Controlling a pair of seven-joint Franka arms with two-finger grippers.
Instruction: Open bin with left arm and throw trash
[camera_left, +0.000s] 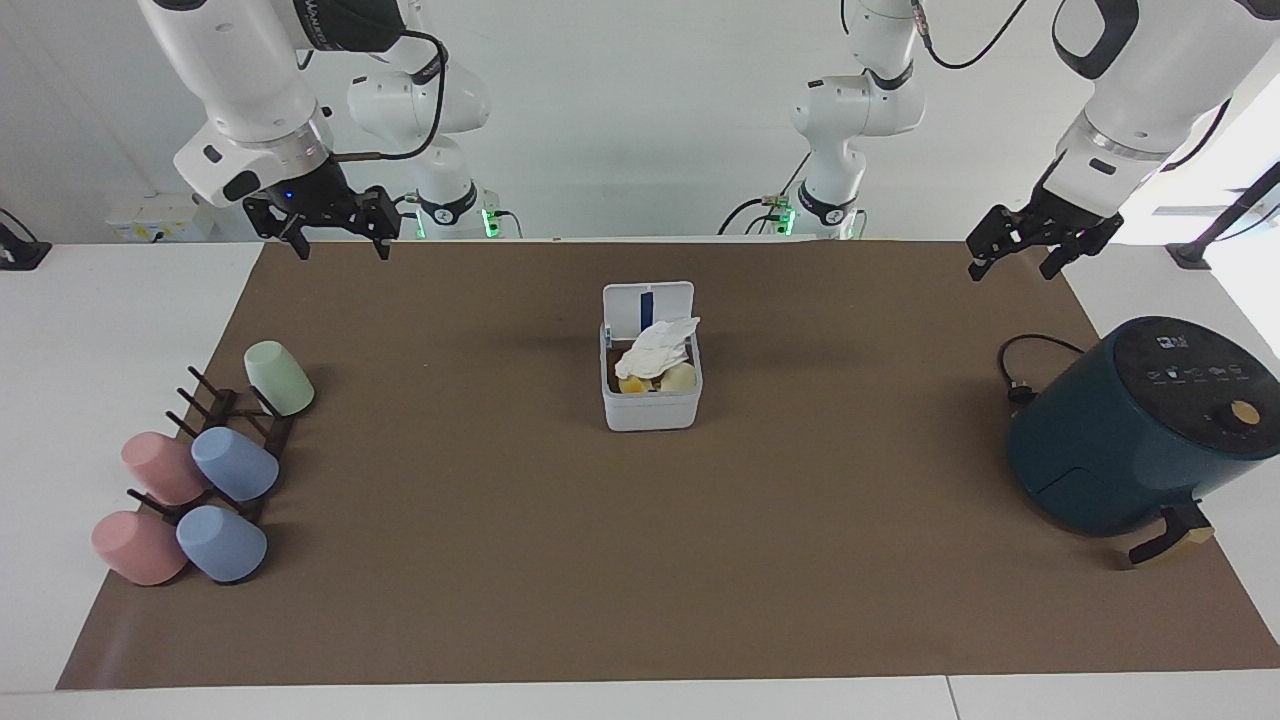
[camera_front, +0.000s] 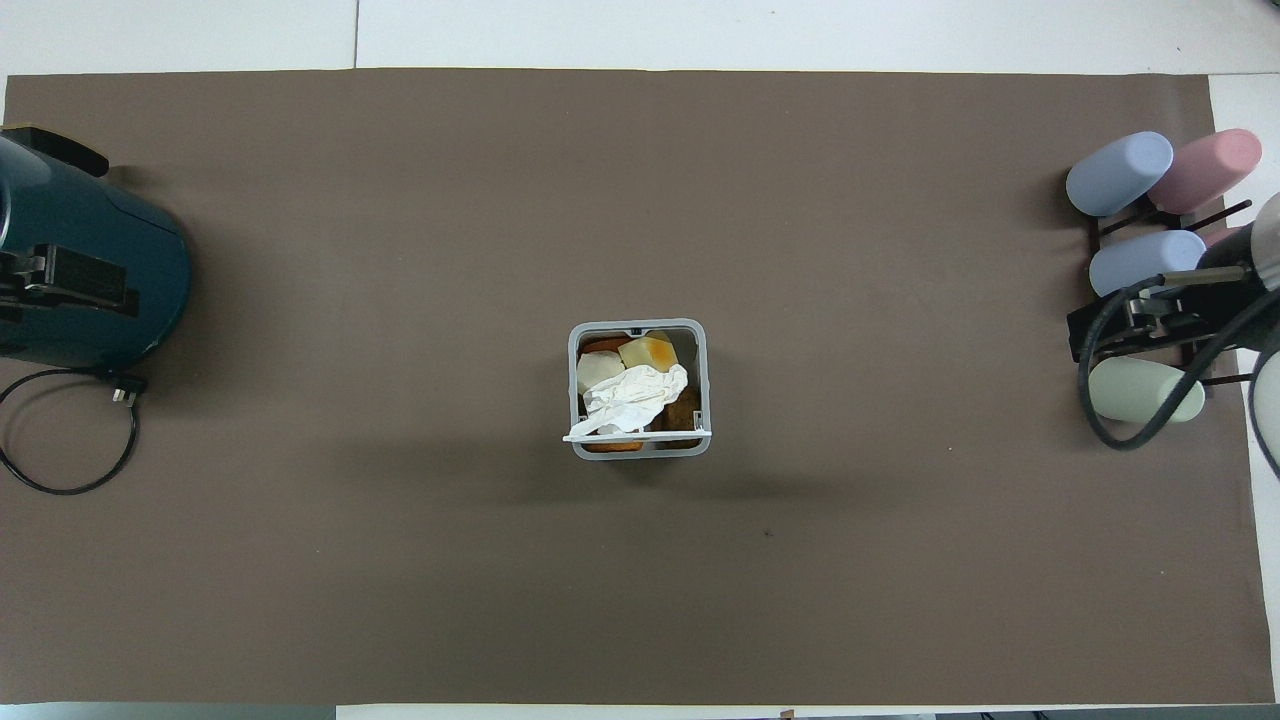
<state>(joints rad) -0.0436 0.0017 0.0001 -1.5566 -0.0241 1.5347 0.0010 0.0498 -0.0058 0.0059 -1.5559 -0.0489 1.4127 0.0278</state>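
Hanging over the mat's corners at the robots' edge, the left gripper (camera_left: 1028, 254) and right gripper (camera_left: 333, 232) both spread their fingers, empty. Farther out, mid-mat, the bin (camera_left: 650, 405) stands lid-up with tissue (camera_left: 657, 347) and lumps inside.

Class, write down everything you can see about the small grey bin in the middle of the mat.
The bin is a small square box with rounded corners, seemingly light-grey plastic, standing upright in the middle of the brown mat. Its white hinged lid stands open on the side nearer the robots, showing a blue stripe on its underside. Inside lie a crumpled white tissue that pokes above the rim, a yellow chunk and a cream lump. Neither gripper touches it.
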